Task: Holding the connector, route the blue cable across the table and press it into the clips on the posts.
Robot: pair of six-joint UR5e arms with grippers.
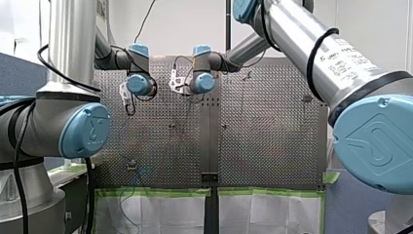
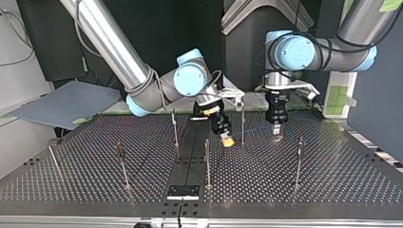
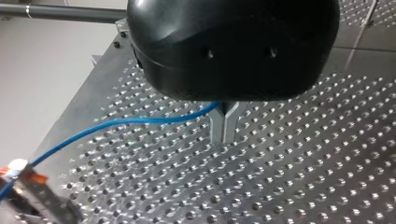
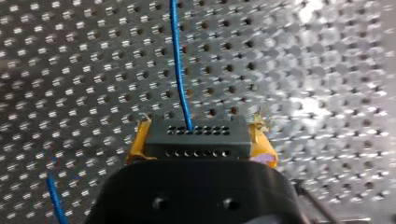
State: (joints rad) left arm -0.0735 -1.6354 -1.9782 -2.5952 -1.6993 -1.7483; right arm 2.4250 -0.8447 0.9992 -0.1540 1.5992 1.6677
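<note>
Yellow-padded fingers point(image 4: 136, 142) on the robot's right gripper point(image 4: 198, 144) are clamped pretty tight on the black connector point(image 4: 196, 137). The blue cable point(image 4: 180, 70) comes straight out of the connector and runs across the perforated counter point(image 4: 327, 70) to the left gripper point(image 3: 224, 128), near the connector. Its metal fingers are pinched together on the cable, tips down at the counter. A thin post point(image 2: 243, 124) stands just beside the connector.

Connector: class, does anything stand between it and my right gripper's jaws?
Nothing visible does. The connector sits clamped directly between the yellow pads of my right gripper, with the blue cable running out ahead over the table.
</note>
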